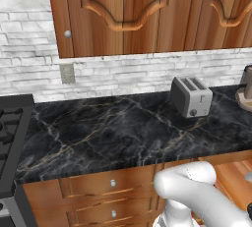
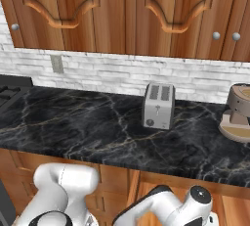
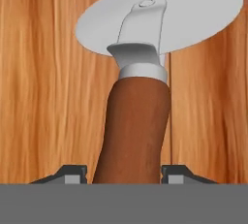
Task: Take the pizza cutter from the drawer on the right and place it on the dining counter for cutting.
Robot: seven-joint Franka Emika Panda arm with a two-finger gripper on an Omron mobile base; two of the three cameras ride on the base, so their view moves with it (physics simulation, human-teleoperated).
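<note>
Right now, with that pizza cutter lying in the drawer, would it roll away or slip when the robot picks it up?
The pizza cutter looks stiff, so it probably won't flop. Its brown handle is rounded and smooth, so it might twist between the fingertips. The wide wheel blade lies nearly flat on the drawer wood, so rolling seems unlikely.

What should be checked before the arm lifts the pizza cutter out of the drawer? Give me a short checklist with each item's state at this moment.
1. Pizza cutter centred between the fingertips: ok; in the hand view its brown handle runs down the middle between the two tips.
2. Gripper closed firmly on the handle: cannot tell; the tips flank the handle, contact is hidden.
3. Wheel blade free of obstruction: ok; only the drawer wood shows behind it.
4. Drawer open far enough for a lift: cannot tell; its edges are out of frame.
5. Worktop above: the toaster stands well back from the front edge, ok.
6. Dining counter ready: cannot tell.
</note>
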